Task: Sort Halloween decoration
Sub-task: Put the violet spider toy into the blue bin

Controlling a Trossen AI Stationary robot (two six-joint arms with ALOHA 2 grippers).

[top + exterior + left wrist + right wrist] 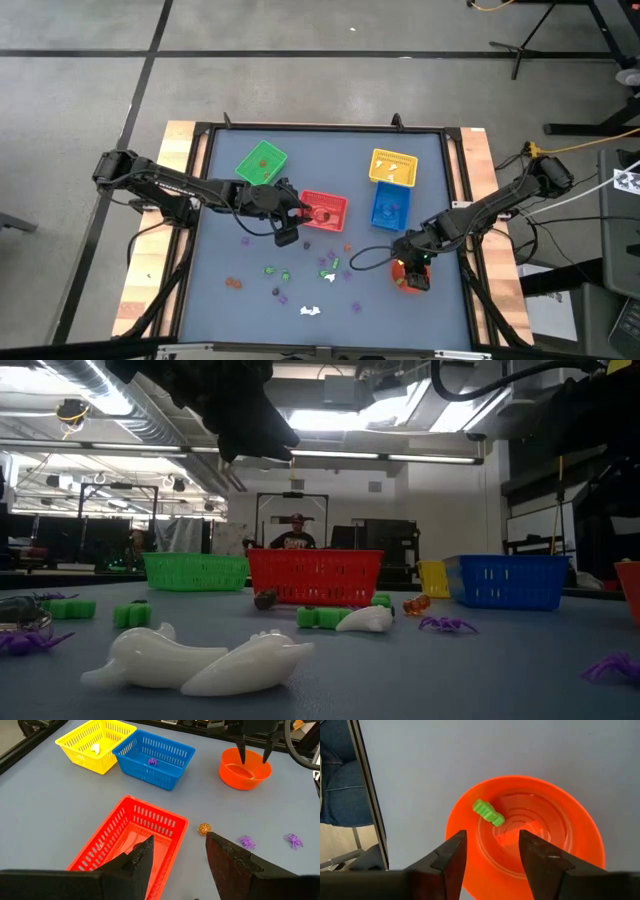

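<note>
Tiny Halloween trinkets (300,275) in green, purple, orange and white lie scattered on the near half of the blue-grey table. My right gripper (492,837) stands open above the round orange-red bowl (525,845), at the table's near right (410,278). A green trinket (488,813) lies inside the bowl against its inner wall. My left gripper (177,842) hangs open over the left end of the red basket (135,840), with nothing between its fingers. An orange ball trinket (204,828) and two purple spiders (246,841) lie on the table beside that basket.
A green basket (262,163) stands at the far left. A yellow basket (95,745) holds a white trinket, and a blue basket (155,757) beside it holds a purple spider. Raised frame edges (195,200) run around the table. A person (295,535) sits beyond the far edge.
</note>
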